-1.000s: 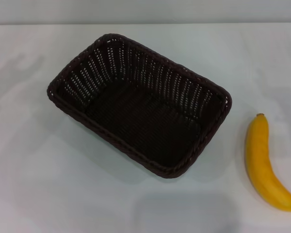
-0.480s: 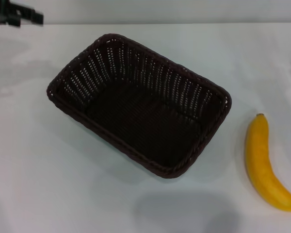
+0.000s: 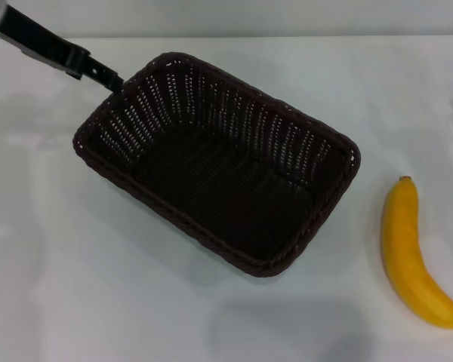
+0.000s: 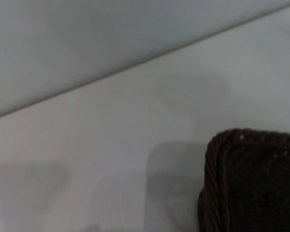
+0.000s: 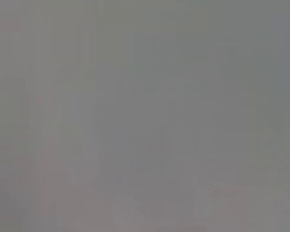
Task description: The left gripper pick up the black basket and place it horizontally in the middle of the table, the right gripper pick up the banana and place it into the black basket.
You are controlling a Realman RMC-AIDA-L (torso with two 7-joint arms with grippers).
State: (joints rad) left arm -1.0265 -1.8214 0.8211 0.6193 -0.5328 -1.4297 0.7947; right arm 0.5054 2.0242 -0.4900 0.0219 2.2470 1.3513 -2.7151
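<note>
The black basket (image 3: 241, 124) stands empty and at a slant in the middle of the white table (image 3: 98, 286) in the head view. My left gripper (image 3: 112, 81) reaches in from the far left, its slim black tip at the basket's far left corner, close to the rim. A corner of the basket also shows in the left wrist view (image 4: 213, 193). The yellow banana (image 3: 408, 256) lies on the table to the right of the basket, stem end pointing away from me. My right gripper is out of view.
The table's far edge (image 3: 287, 37) runs along the top of the head view, with a grey wall behind it. The right wrist view shows only a plain grey surface.
My left gripper has come in from the far left and moved right and down to the basket's far left corner. The basket and banana have not moved.
</note>
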